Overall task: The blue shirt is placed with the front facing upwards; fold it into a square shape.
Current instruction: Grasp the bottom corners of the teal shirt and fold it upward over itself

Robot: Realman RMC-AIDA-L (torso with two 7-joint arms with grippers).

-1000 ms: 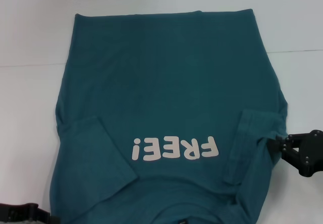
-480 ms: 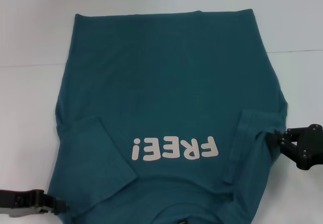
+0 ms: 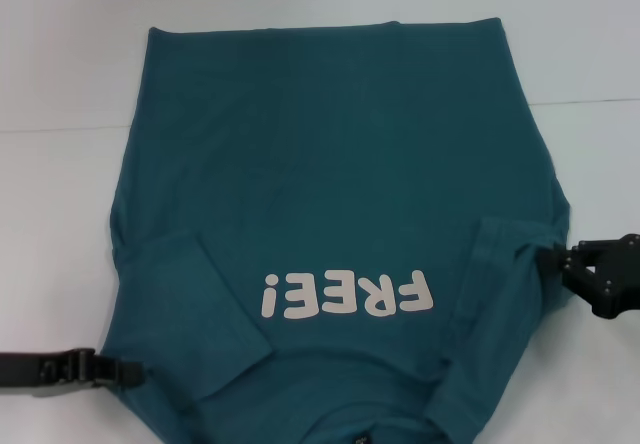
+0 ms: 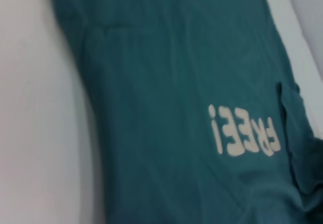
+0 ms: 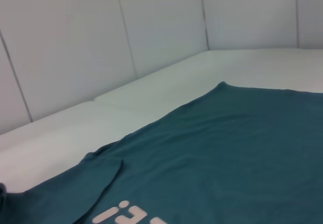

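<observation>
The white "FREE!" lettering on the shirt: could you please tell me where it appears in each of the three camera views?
Head view: the "FREE!" lettering sits upside down, low and centre on the blue shirt.
Left wrist view: the lettering lies towards the picture's right side, reversed.
Right wrist view: only its last strokes show at the bottom edge.
Shared landmark: the folded-in sleeve beside the exclamation mark.

Soft, even light falls from above, bright on the white table (image 3: 60, 54) with no glare. Shadows are faint along the shirt (image 3: 330, 164) folds. The left wrist view is blurred, especially the shirt's left edge.
</observation>
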